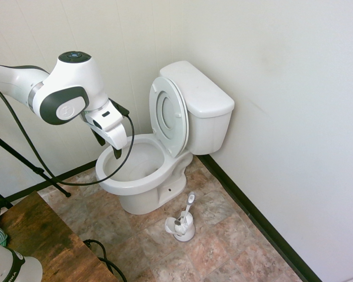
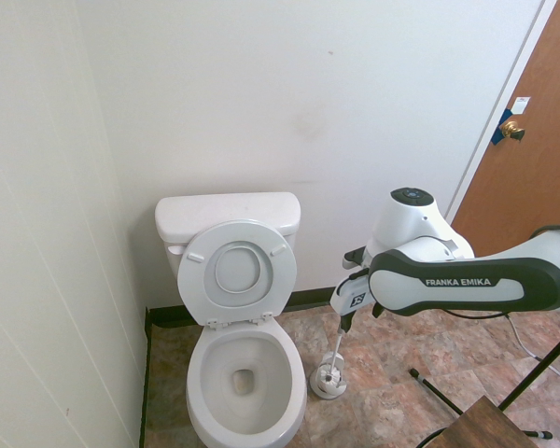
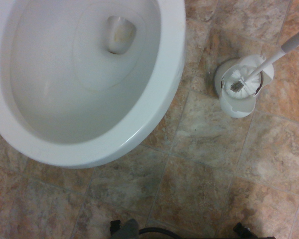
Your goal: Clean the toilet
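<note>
The white toilet [image 1: 203,100] stands in the corner with its lid and seat raised against the tank, so the bowl is uncovered. In the wrist view its rim [image 3: 159,99] fills the upper left and the drain shows inside. My gripper [image 1: 107,145] hangs open and empty above the near edge of the bowl, touching nothing. In the second exterior view the gripper [image 2: 346,319] is above the floor just right of the bowl [image 2: 294,387]. A small white brush holder [image 1: 181,226] with its slim brush stands on the floor beside the pedestal, below and apart from the gripper.
The brush holder [image 3: 241,87] sits on brown stone-look tiles [image 3: 199,189]. White walls close in behind and beside the toilet, with a black baseboard [image 1: 253,217]. A brown wooden surface [image 1: 41,235] lies near the arm's base. A wooden door [image 2: 532,159] is at the far right.
</note>
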Action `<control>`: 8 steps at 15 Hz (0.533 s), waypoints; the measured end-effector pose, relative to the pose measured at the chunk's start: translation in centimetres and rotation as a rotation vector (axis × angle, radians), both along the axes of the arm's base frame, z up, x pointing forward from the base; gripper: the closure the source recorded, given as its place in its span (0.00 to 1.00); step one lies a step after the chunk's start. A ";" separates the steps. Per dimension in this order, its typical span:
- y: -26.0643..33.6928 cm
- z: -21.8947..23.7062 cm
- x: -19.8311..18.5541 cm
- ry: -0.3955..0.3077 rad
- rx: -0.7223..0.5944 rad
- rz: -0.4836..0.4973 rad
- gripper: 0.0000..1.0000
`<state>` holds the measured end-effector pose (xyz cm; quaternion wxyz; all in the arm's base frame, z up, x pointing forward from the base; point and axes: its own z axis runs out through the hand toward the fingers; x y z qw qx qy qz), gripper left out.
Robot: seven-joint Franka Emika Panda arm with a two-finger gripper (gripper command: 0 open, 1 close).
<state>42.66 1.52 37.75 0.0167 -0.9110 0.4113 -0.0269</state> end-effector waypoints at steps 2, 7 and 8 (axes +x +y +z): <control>0.0 -0.1 0.1 -0.001 -0.002 -0.002 0.00; -4.9 -0.7 5.5 -0.054 0.028 -0.241 0.00; -6.3 -1.7 7.3 -0.049 0.027 -0.294 0.00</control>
